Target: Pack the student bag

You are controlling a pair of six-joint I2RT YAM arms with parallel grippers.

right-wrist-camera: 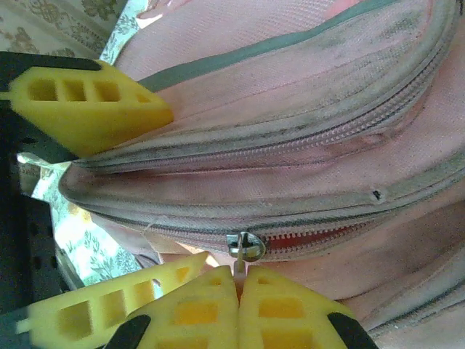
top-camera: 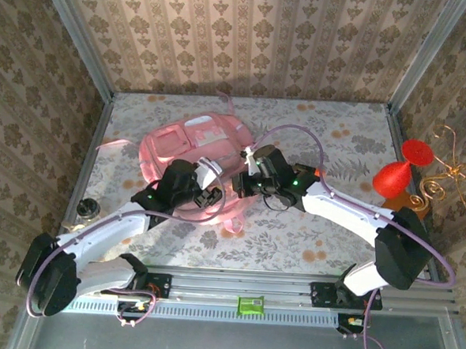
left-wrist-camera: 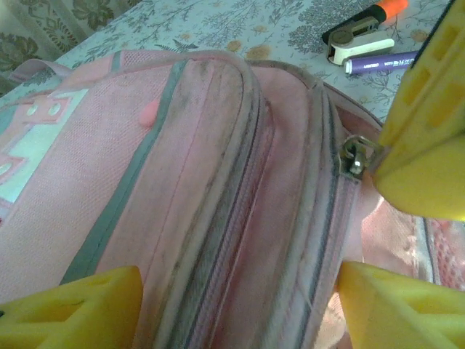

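The student bag (top-camera: 189, 140), a large soft backpack of pink woven fabric with white patches, is lying flat on the left-centre of the table, which is covered in a pale floral cloth (top-camera: 317, 227). A thin pink strap is trailing off the bag's left side toward the left wall. Close up, the fabric is showing a fine mesh weave, grey piping and rounded ridges along two zip lines. The ridges are looking grubby and dark-smudged.

The right gripper (right-wrist-camera: 240, 280) is reaching in from the right. Its yellow, ribbed plastic fingers are pressing together on the small metal zipper pull (right-wrist-camera: 245, 247), which is hanging at the bag's near edge. Just behind the pull, the zip is gaping slightly and showing red lining.

The left gripper (left-wrist-camera: 240, 291) is hovering over the same edge with its chunky yellow fingers standing well apart. The bag's padded zip ridges are lying between them, and one finger is resting against the fabric. I cannot tell whether the other is touching.

Beyond the bag, on the cloth, a white-and-black stapler-like item (left-wrist-camera: 356, 40) is lying just beside a purple marker pen (left-wrist-camera: 381, 64), and both are near the bag's rim.

The two grippers are working near each other at the bag's near-right corner. Open cloth is stretching from there to the right wall and toward the near rail. A red hourglass-shaped object (top-camera: 399, 173) is standing at the right edge, well apart from the bag.
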